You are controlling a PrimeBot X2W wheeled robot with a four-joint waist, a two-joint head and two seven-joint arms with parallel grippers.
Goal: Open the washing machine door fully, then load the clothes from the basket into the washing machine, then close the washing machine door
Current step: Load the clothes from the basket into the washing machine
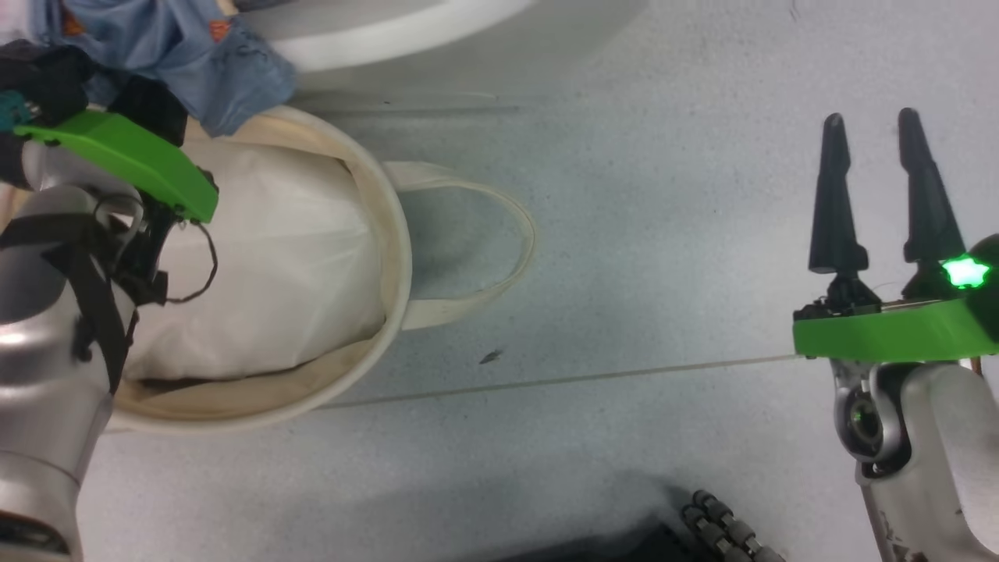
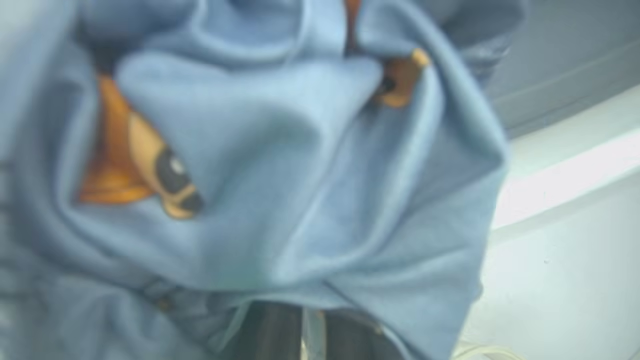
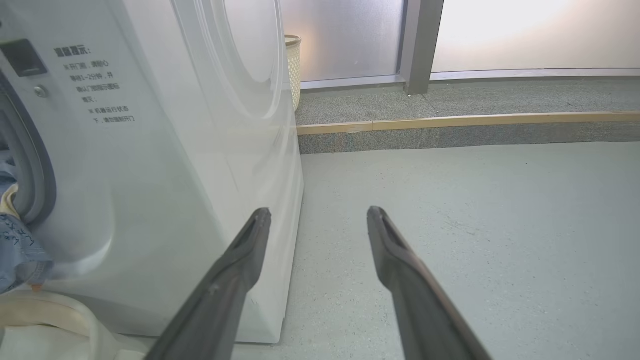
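Observation:
Blue clothes (image 2: 300,175) with orange-brown prints bunch over my left gripper (image 2: 310,330), whose dark fingers are shut on the fabric. In the head view the clothes (image 1: 195,62) hang above the far rim of the cream basket (image 1: 394,257), just past my left wrist's green mount (image 1: 133,156). White padding (image 1: 273,257) lies in the basket. The washing machine (image 3: 150,175) stands at the left of the right wrist view, with its grey gasket (image 3: 35,165) and blue fabric (image 3: 17,255) at the opening. The washing machine door stands open. My right gripper (image 1: 872,117) hovers open over bare floor, apart from everything.
The basket's loop handle (image 1: 515,234) lies on the grey floor to its right. My dark base (image 1: 718,531) shows at the bottom edge. Beyond the machine are a woven bin (image 3: 292,60), a raised step with a wooden edge (image 3: 450,122) and frosted glass panels.

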